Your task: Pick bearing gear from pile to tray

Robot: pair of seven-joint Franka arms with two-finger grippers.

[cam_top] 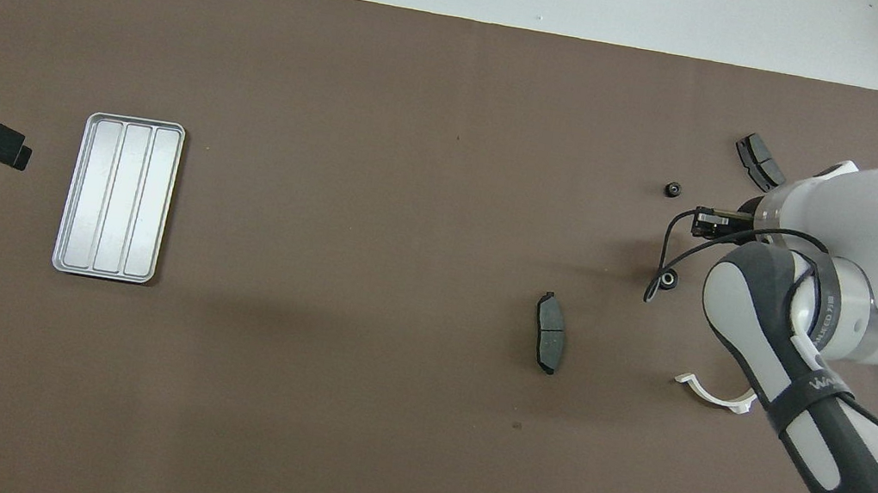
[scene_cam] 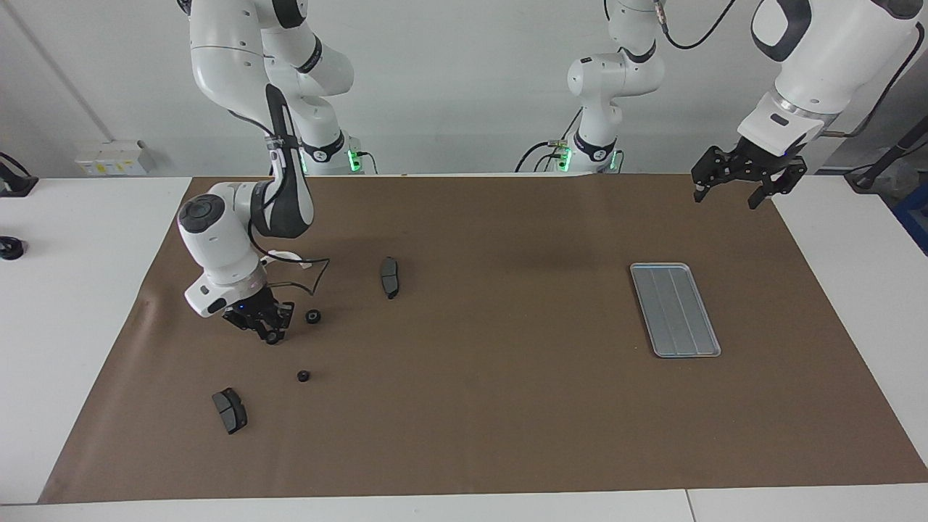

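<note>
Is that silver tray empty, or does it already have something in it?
Empty. The tray shows only its bare ridged floor in both views; the small black gears lie on the mat.

We see a plain brown mat point(scene_cam: 507, 406) under everything, on a white table point(scene_cam: 80, 304). The tray point(scene_cam: 675, 309) is silver-grey with lengthwise ridges. Near the mat's edge, the gears point(scene_cam: 304, 375) are black, the pads point(scene_cam: 230, 410) dark grey, the bracket point(cam_top: 714, 395) white. The arms point(scene_cam: 232, 246) are white with black bands.
</note>
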